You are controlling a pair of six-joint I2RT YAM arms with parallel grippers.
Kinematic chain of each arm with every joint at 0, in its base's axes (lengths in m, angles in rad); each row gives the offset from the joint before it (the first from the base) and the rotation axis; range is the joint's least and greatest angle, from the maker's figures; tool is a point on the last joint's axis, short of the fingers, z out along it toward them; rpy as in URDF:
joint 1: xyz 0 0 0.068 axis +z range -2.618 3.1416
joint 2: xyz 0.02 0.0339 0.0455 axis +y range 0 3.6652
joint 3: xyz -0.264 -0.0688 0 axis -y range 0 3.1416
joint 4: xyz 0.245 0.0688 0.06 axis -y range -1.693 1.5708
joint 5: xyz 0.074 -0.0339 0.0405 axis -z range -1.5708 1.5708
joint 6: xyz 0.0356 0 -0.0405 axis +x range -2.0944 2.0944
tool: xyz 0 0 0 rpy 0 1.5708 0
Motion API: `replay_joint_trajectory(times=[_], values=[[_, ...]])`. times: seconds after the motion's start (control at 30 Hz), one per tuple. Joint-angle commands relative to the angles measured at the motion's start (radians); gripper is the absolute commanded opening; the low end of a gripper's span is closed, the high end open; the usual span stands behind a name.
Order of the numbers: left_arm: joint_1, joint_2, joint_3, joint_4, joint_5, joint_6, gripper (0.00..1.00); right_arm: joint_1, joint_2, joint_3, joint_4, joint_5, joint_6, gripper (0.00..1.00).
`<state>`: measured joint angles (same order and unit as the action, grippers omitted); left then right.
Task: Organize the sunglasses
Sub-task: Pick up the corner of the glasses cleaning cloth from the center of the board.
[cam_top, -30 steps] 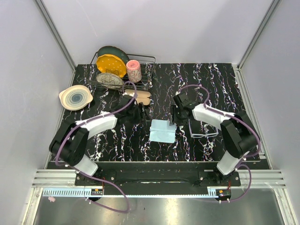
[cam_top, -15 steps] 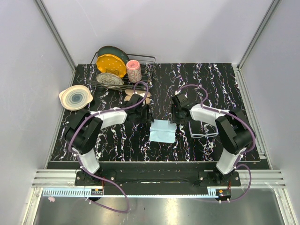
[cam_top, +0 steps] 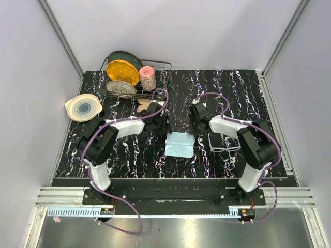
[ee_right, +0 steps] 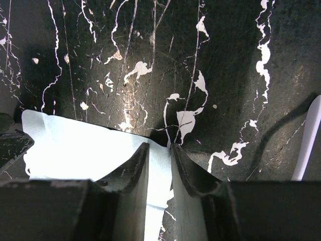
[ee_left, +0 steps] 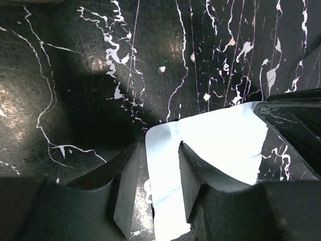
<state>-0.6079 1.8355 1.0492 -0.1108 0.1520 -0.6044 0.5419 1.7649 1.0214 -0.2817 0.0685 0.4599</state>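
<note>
Whitish thin-framed sunglasses (cam_top: 224, 143) look light, fragile; take the bridge. Slightly parted, empty, left gripper (ee_left: 158, 150) and right gripper (ee_right: 159, 146) straddle the light-blue square cloth (cam_top: 179, 144).

My white-shelled left arm (cam_top: 124, 126) and white-shelled right arm (cam_top: 227, 125) both reach inward, wrists tipped down. My left black two-finger gripper (ee_left: 158, 148) sits low, fingers parted with a fair gap. My right black two-finger gripper (ee_right: 159, 146) sits low too, just a narrow slit between the fingers
</note>
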Motion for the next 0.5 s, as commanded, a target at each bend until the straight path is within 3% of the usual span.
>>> replay_joint_trajectory(times=[0.0, 0.2, 0.47], values=[[-0.012, 0.033, 0.021, -0.010, -0.003, 0.023, 0.39, -0.003, 0.024, -0.015, -0.020, 0.020, -0.020, 0.27], [-0.016, 0.045, 0.026, -0.020, -0.002, 0.032, 0.33, -0.003, 0.031, -0.014, -0.024, 0.016, -0.024, 0.23], [-0.018, 0.082, 0.054, -0.030, -0.015, 0.037, 0.33, -0.003, 0.036, -0.015, -0.022, 0.008, -0.026, 0.21]])
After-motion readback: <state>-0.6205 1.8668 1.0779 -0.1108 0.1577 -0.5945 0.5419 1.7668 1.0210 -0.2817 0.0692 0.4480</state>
